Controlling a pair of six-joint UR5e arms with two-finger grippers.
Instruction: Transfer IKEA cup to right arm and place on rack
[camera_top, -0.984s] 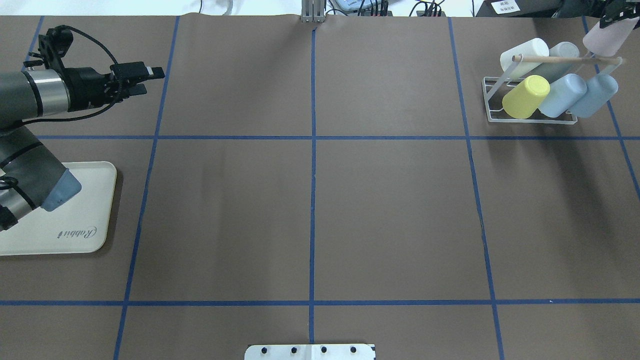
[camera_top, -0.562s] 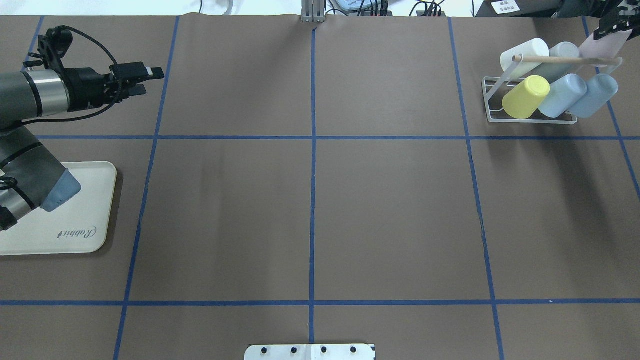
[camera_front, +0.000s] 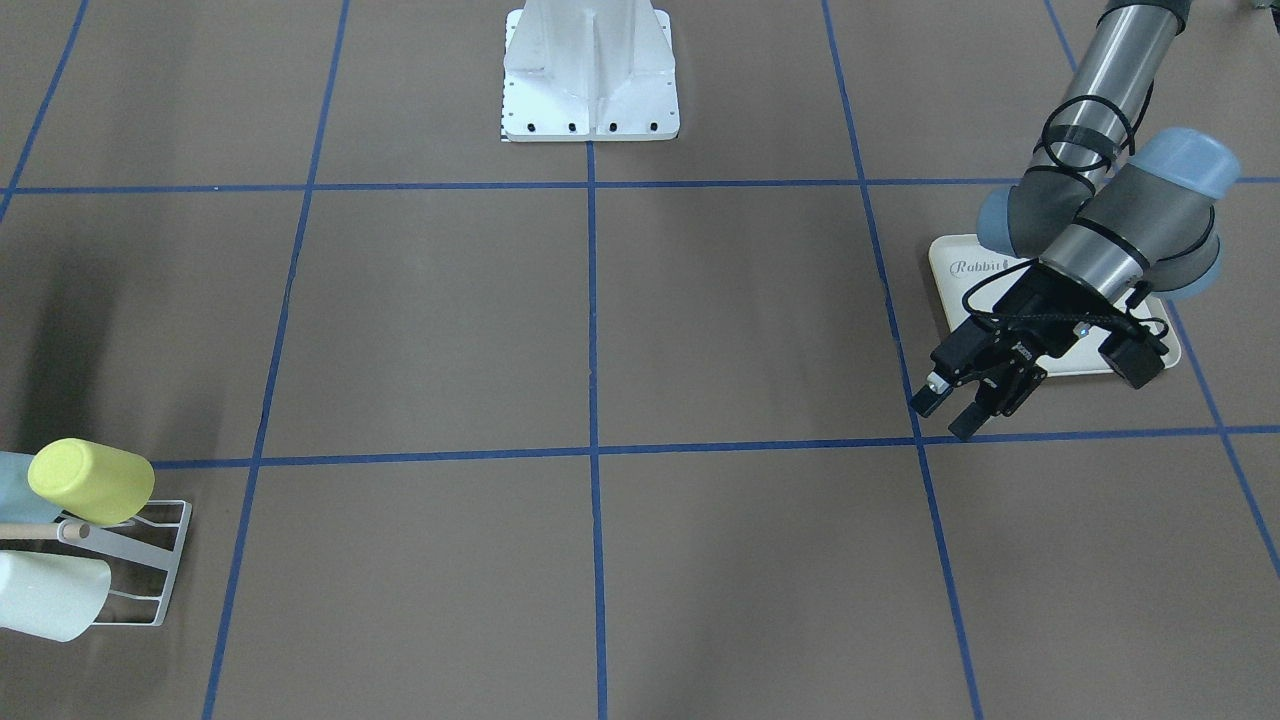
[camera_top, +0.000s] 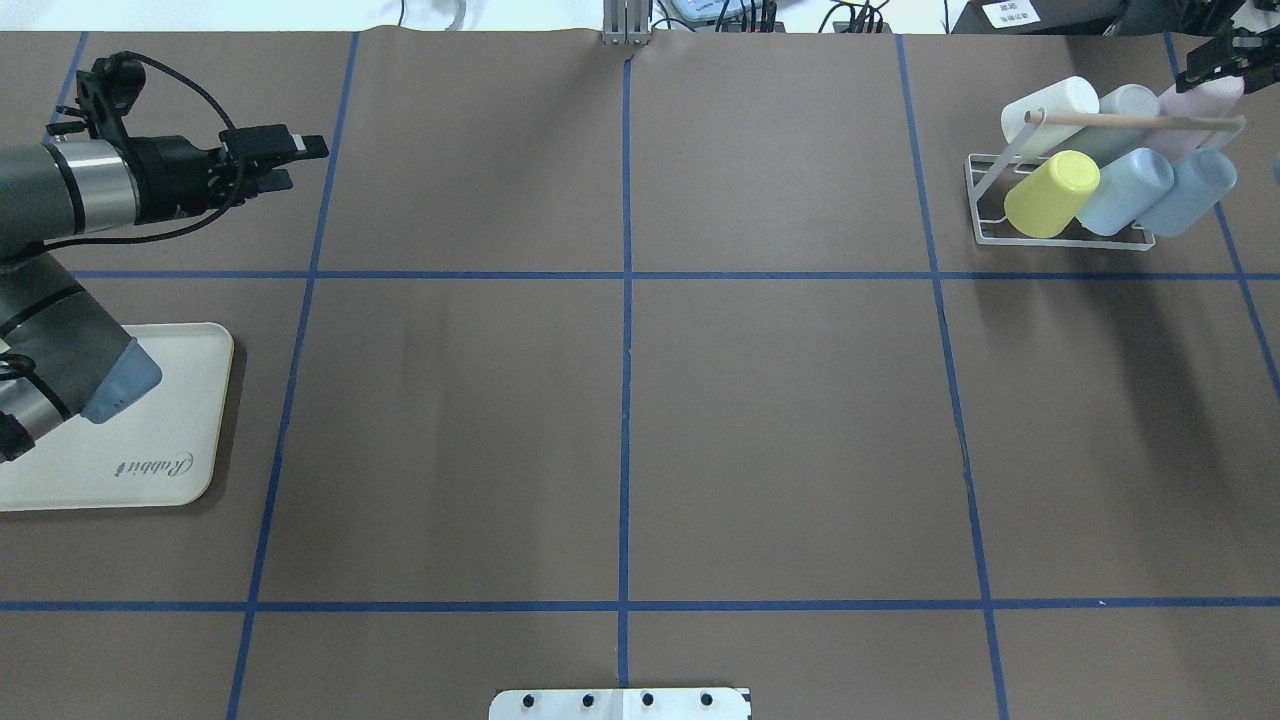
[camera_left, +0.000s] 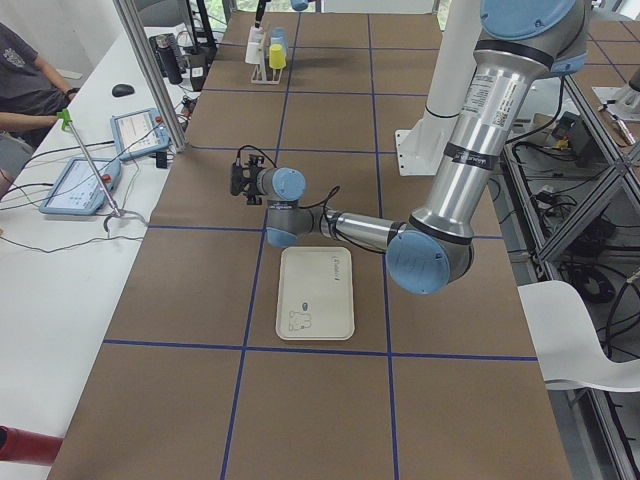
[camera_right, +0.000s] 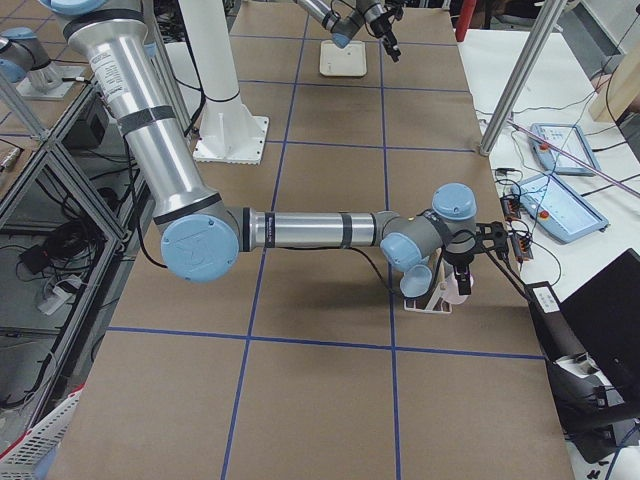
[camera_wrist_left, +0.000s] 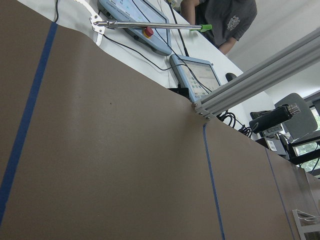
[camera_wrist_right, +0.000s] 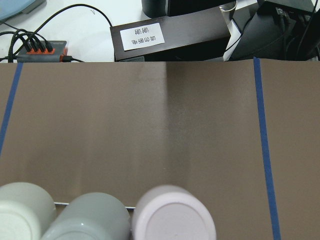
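The pale pink cup (camera_top: 1205, 98) lay tilted in the back row of the white wire rack (camera_top: 975, 205), at the far right of the table. It sat just beside a grey cup (camera_top: 1125, 108), with a cream cup (camera_top: 1050, 112) next along. The front row held a yellow cup (camera_top: 1050, 193) and two pale blue cups (camera_top: 1125, 190) (camera_top: 1185, 190). The wooden dowel (camera_top: 1130, 119) crossed above the cups. The right gripper (camera_top: 1215, 62) was positioned at the pink cup's far end; whether its jaws gripped the cup or stood clear could not be determined. The left gripper (camera_front: 945, 418) was held over the table near the cream tray (camera_top: 150, 480), jaws parted and empty.
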